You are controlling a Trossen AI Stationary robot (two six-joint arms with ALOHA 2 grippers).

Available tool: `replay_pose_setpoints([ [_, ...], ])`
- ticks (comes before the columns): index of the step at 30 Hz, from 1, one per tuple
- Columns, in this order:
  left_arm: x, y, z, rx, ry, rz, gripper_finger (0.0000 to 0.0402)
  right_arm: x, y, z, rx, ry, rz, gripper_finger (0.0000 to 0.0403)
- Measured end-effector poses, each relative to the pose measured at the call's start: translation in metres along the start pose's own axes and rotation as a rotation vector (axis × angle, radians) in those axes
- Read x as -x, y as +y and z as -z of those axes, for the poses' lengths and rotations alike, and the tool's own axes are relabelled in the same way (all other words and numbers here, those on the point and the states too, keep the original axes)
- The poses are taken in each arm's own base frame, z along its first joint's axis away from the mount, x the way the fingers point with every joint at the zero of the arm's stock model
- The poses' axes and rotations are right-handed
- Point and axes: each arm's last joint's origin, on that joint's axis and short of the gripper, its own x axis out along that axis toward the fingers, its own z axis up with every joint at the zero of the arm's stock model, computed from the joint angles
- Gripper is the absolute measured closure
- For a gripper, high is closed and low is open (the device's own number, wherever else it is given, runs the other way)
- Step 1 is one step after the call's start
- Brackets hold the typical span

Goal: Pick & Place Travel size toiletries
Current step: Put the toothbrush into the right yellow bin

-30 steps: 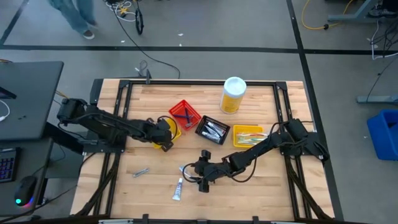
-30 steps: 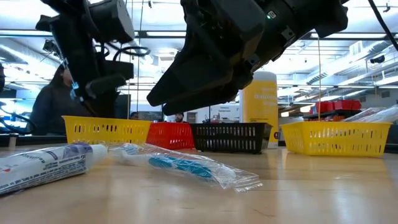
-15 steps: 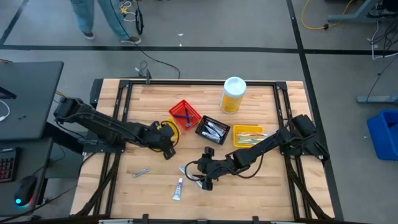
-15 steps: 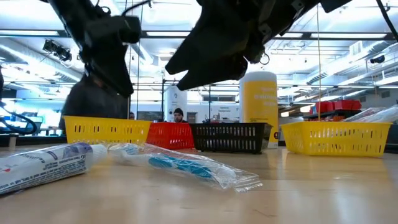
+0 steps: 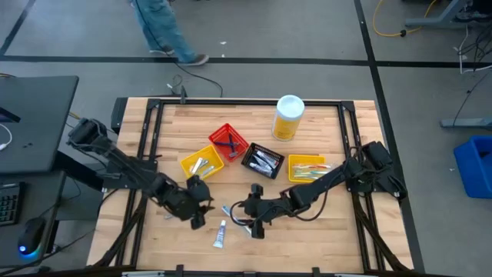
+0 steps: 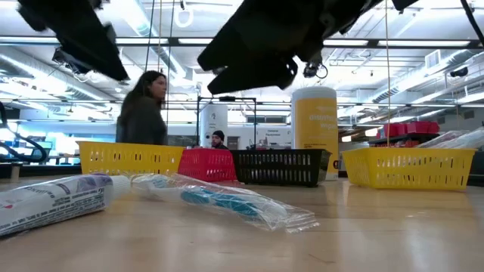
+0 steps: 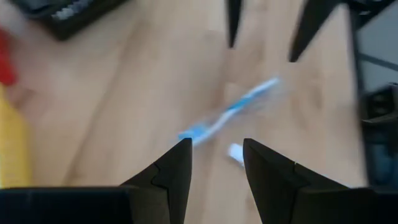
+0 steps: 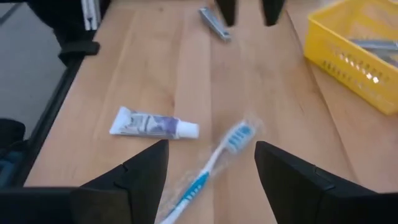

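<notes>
Toothbrush (image 8: 208,163) | handle cut off behind right gripper (image 8: 211,171) fingers

Both six-joint arms are matte black throughout, built of slim tubular links joined by bulkier rounded housings; the thick shoulder block of the left arm (image 5: 86,135) sits on the black frame rail at the table's edge, and that of the right arm (image 5: 375,159) does likewise; a thin dark cable loops out beside the right arm's forearm (it may be a wire rather than a hose, the overhead view being too small to tell); the left gripper (image 7: 214,163) ends in two flat black fingers tapering to blunt, angular tips; the right gripper (image 8: 211,163) has broader wedge-shaped black fingers with bevelled edges.
</notes>
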Motion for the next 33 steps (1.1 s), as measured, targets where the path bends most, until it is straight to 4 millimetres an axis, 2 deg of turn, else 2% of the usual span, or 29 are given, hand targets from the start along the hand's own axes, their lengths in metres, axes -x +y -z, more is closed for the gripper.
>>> replay_pose_setpoints([
  [9,0.013,-0.021,0.014,0.028,-0.051,0.062,0.0248,0.002,0.011,-0.002,0.042,-0.031,-0.094,0.0114],
  [16,0.018,-0.033,0.024,0.010,-0.072,0.090,0.0248,0.006,0.024,0.005,0.039,-0.012,-0.096,0.0124],
  [21,0.015,-0.037,0.027,-0.031,-0.101,0.076,0.0248,-0.009,0.025,0.023,-0.055,0.058,-0.065,0.0138],
  [26,0.012,-0.036,0.026,-0.035,-0.113,0.056,0.0248,-0.023,0.023,0.037,-0.068,0.073,0.009,0.0147],
  [33,0.011,-0.036,0.027,-0.043,-0.108,0.057,0.0248,-0.038,0.015,0.044,-0.152,0.043,0.056,0.0153],
])
